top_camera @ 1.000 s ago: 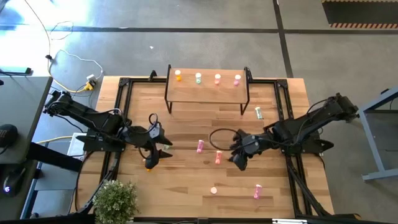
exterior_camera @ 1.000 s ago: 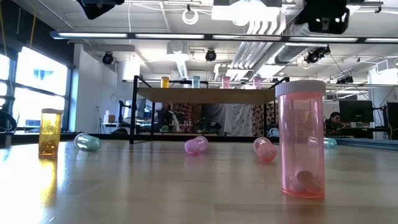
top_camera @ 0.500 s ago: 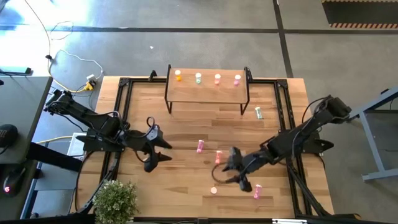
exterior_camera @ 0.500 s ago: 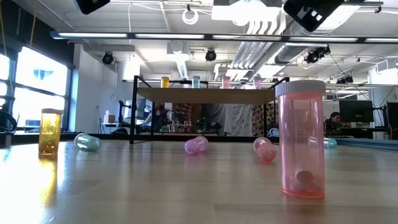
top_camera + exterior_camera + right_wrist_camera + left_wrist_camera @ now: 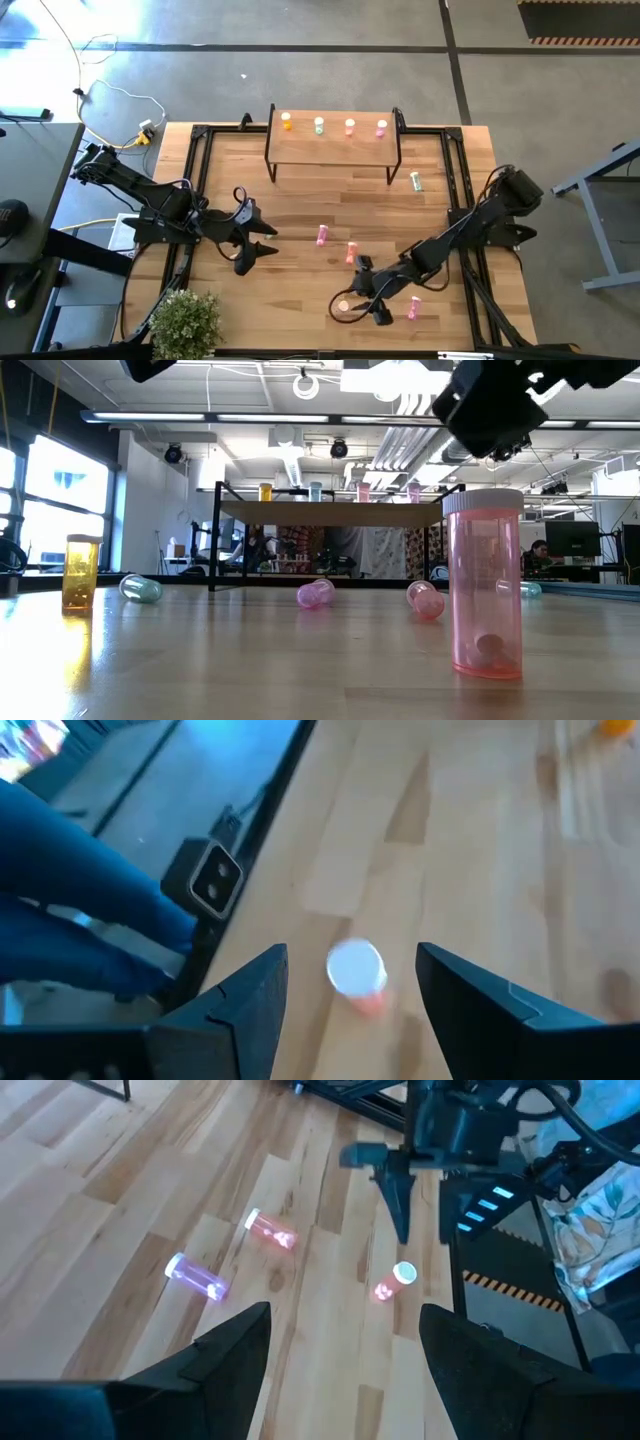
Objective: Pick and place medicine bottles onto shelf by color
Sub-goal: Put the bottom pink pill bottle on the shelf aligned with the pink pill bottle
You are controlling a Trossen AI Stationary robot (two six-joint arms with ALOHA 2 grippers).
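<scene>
The shelf [image 5: 335, 150] stands at the table's far middle and carries orange, green, salmon and pink bottles in a row. A salmon bottle [image 5: 343, 306] with a white cap [image 5: 355, 966] stands upright near the table's near edge. My right gripper [image 5: 354, 296] is open, slanting down, with a finger on either side of that bottle and clear of it. A pink bottle [image 5: 321, 235] and a salmon bottle [image 5: 351, 252] lie mid-table. Another pink one [image 5: 413, 307] lies near the right gripper. My left gripper [image 5: 260, 234] hovers open at the table's left.
A green bottle [image 5: 416, 181] lies at the right, near the shelf's leg. In the low view an orange bottle [image 5: 80, 572] stands upright at the left beside a lying green one [image 5: 140, 589]. A potted plant [image 5: 185, 322] sits at the near left corner.
My right gripper has swung from mid-table toward the near edge and gone down, rolling at the wrist, until it hangs over the upright salmon bottle. No bottle has moved.
</scene>
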